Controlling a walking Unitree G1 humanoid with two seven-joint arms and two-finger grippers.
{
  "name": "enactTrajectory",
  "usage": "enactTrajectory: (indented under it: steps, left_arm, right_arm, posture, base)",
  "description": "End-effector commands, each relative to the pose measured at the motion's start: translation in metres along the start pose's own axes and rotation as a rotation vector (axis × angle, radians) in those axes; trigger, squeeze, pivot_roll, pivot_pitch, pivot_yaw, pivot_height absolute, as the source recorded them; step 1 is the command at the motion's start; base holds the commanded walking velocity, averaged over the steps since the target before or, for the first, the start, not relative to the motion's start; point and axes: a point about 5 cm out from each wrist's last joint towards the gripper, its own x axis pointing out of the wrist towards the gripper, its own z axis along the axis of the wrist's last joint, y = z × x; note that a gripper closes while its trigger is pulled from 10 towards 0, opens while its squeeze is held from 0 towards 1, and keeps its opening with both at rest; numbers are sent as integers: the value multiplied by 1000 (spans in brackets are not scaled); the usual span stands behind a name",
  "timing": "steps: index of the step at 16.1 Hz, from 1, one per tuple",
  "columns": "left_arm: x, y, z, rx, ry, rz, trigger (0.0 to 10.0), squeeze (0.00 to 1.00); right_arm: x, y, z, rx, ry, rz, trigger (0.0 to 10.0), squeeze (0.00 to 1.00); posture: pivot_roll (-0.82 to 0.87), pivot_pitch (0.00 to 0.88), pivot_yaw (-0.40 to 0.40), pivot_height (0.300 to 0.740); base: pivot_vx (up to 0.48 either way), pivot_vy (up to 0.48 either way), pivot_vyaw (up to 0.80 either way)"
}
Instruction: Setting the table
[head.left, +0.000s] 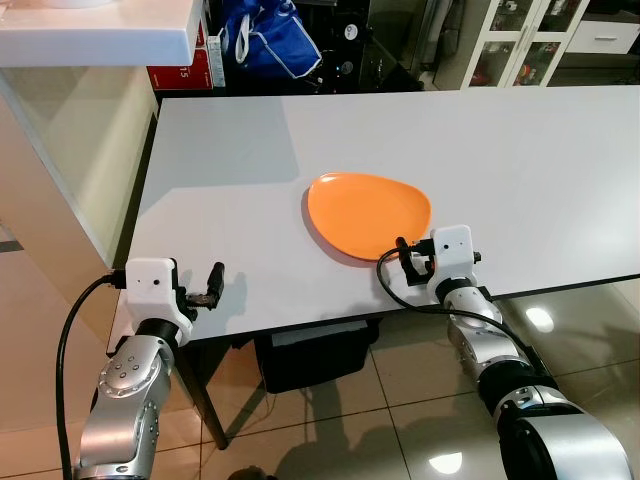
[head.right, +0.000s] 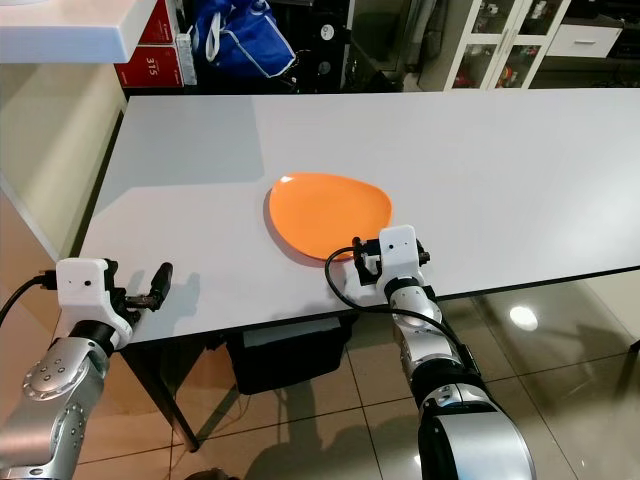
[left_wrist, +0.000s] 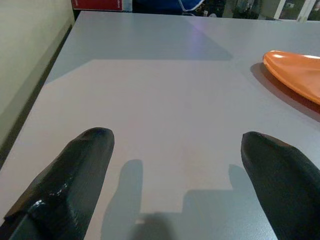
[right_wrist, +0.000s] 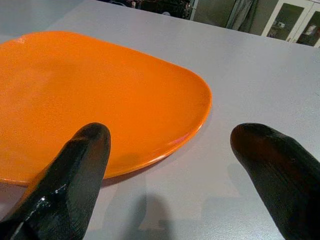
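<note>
Bench: a long white rectangular bench (head.left: 220, 180) runs from near left to far right, its top bare apart from one plate.
Plate: a flat orange plastic plate with a rounded, egg-like outline (head.left: 367, 213) lies on the bench near its near edge, a little right of the middle.
Right gripper: the right gripper (right_wrist: 175, 175) sits low at the near edge of the bench, just beside the plate's near rim; its two black fingers stand wide apart and hold nothing, one finger over the rim, the other over bare bench.
Left gripper: the left gripper (left_wrist: 177, 187) hovers over the near left corner of the bench, well apart from the plate, fingers spread and empty.
Step in hand: judged from the layout, the plate has been set down or is about to be shifted into its place at the setting.
How to do it well: if the plate must move, the right gripper should close on the thin near rim squarely, one finger above and one below, and slide or lift gently so the plate does not tip.
Risk: the plate lies near the bench's near edge; a careless pull toward the robot could drag it off.
Background: a blue bag (head.left: 268, 38) and a red box (head.left: 185, 72) stand beyond the far left end.
</note>
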Motion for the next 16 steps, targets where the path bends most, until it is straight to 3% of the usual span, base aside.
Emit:
enactTrajectory:
  steps: [1, 16]
  left_arm:
    - [2, -2, 1, 7, -6, -3, 10000, 0]
    - [-3, -7, -2, 14, -25, 23, 10000, 0]
  right_arm:
    - [4, -2, 8, 0, -25, -4, 10000, 0]
    - [10, 7, 15, -21, -12, 43, 10000, 0]
  posture:
    - [214, 0, -32, 740]
    - [253, 0, -74, 740]
  base:
    - [0, 0, 0]
    - [0, 0, 0]
